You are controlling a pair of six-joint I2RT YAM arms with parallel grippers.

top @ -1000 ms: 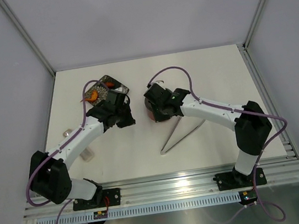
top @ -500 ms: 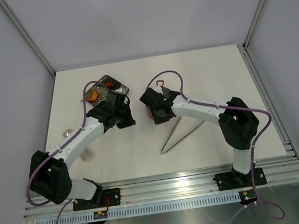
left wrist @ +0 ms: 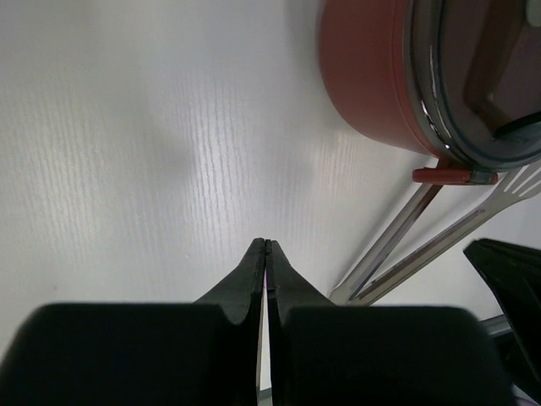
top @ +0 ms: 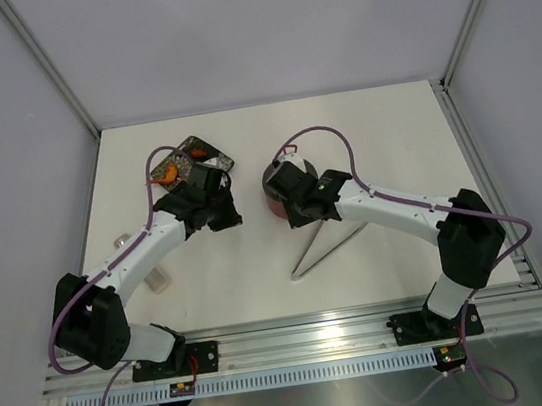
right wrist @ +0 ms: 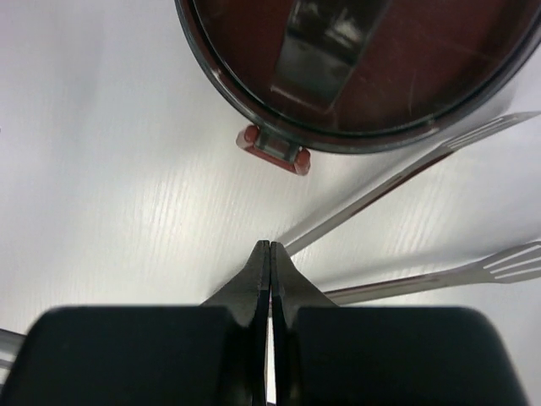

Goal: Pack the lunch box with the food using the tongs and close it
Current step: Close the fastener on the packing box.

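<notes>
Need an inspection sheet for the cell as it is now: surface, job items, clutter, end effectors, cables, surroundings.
Surface: white table, no damage seen.
Job's things: lunch box mid-table with its lid on; tongs lying flat beside it, tips near its rim; food in the black tray, far left.
Clutter: two small clear items near the left arm.
Grippers: left end effector shut, empty; right end effector shut, empty, by the lunch box.
Cables: purple cables looped along both arms.
Surroundings: grey walls, aluminium rail at the near edge.
</notes>
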